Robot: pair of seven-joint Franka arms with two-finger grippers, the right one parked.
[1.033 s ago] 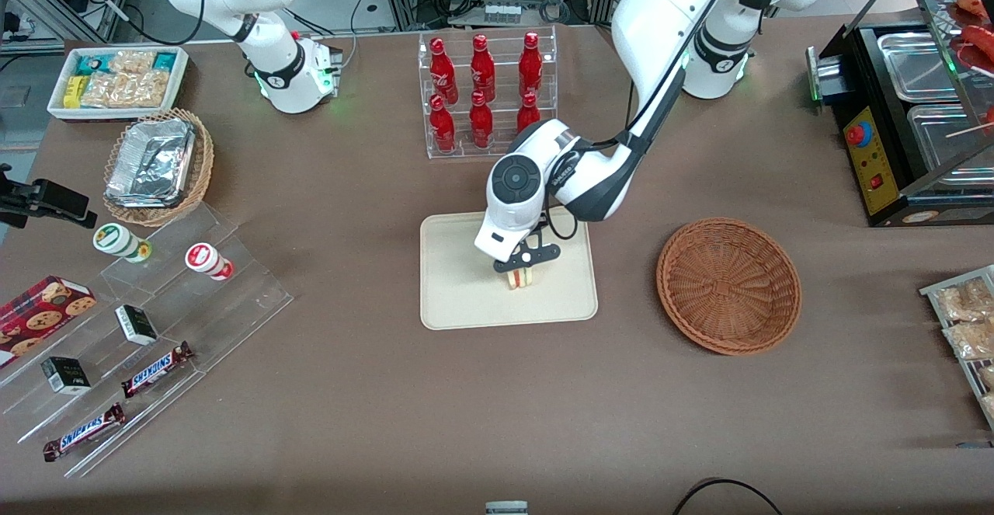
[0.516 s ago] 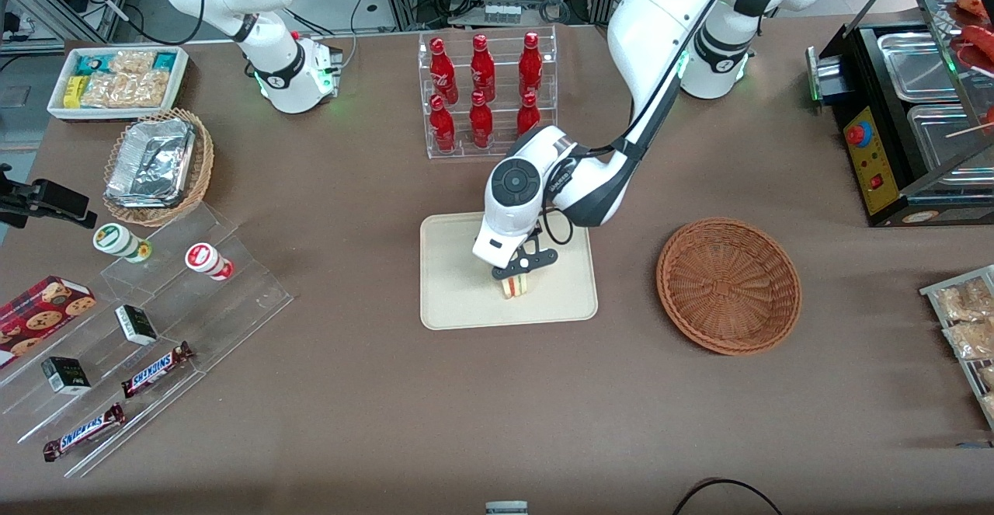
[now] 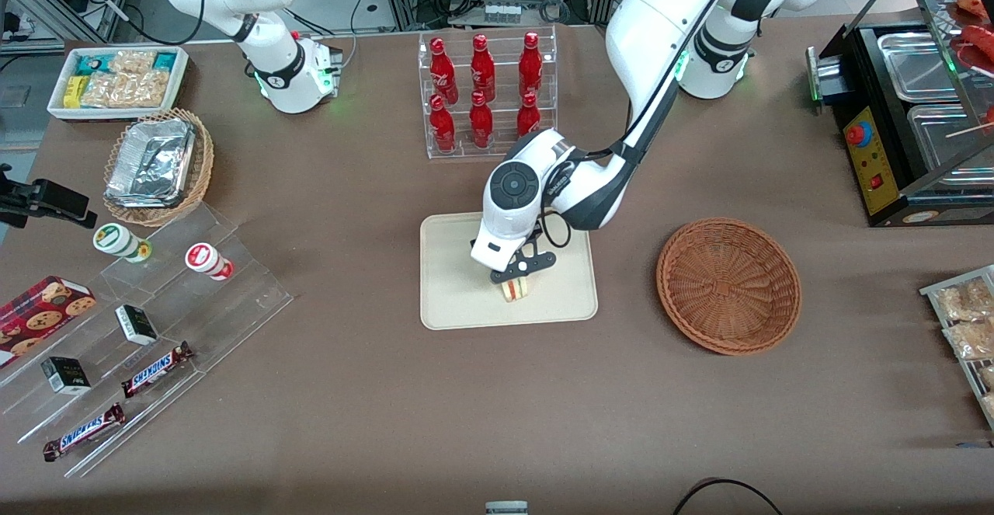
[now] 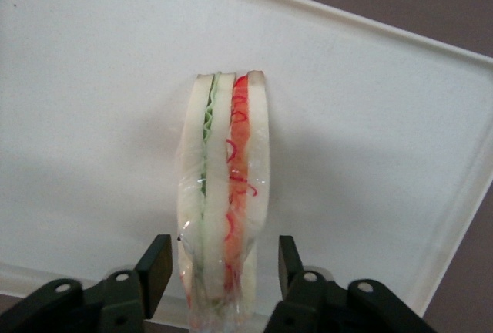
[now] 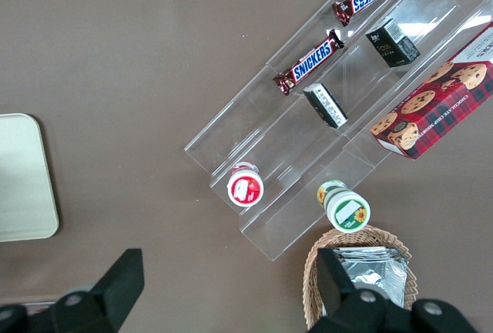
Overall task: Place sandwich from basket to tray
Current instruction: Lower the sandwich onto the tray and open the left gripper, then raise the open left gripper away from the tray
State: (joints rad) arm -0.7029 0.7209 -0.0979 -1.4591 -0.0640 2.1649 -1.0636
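Observation:
The sandwich [image 3: 515, 290] stands on its edge on the cream tray [image 3: 458, 282], near the middle. My left gripper [image 3: 519, 269] is right above it. In the left wrist view the sandwich [image 4: 223, 186], in clear wrap with red and green filling, stands between the two black fingers [image 4: 158, 262], with a narrow gap on each side. The gripper [image 4: 223, 262] is open and astride it, and the tray [image 4: 92, 117] lies under it. The reddish-brown basket [image 3: 728, 286] is empty, beside the tray toward the working arm's end.
A clear rack of red bottles [image 3: 485, 95] stands just farther from the front camera than the tray. A clear stepped stand with snack bars and cups [image 3: 147, 321] and a tan basket of foil containers [image 3: 158, 165] lie toward the parked arm's end. A black appliance [image 3: 901, 119] stands toward the working arm's end.
The gripper has moved a little nearer the front camera. It is still moving.

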